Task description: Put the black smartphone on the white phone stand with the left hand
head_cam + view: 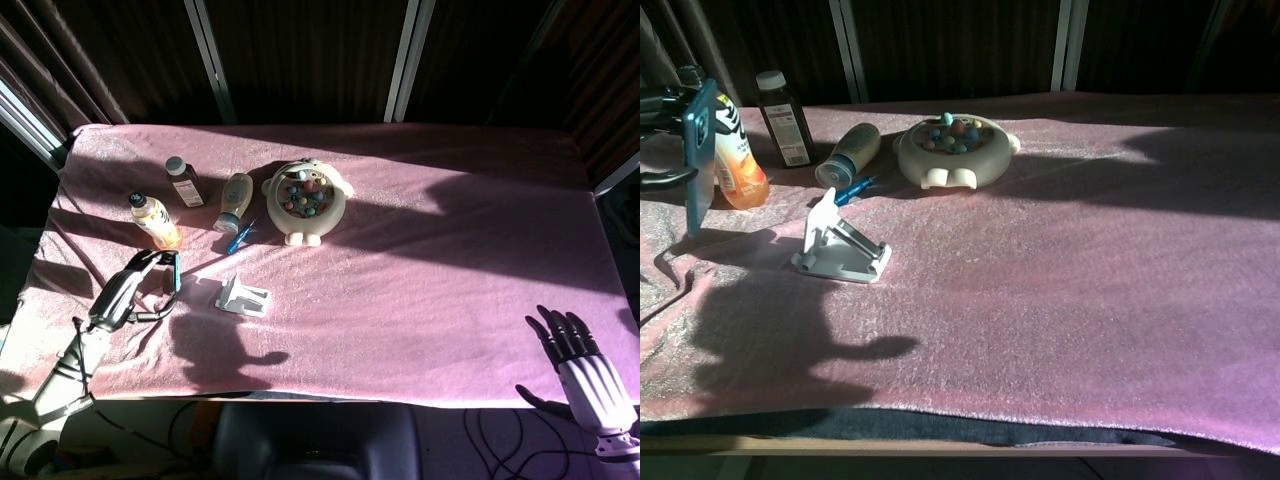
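My left hand [128, 288] holds the black smartphone [170, 273] upright and off the cloth, left of the white phone stand [244, 296]. In the chest view the smartphone [700, 150] shows edge-on at the far left, its teal rim in the sun, with my left hand's fingers [662, 178] on it. The white phone stand [840, 246] sits on the pink cloth with nothing on it. My right hand [585, 372] hangs off the table's near right corner, fingers spread, holding nothing.
An orange drink bottle [155, 220], a dark bottle [184, 182], a lying pale bottle [234, 200], a blue pen [240, 238] and a round toy with coloured pegs [306, 198] stand behind the stand. The pink cloth [440, 280] covers the table.
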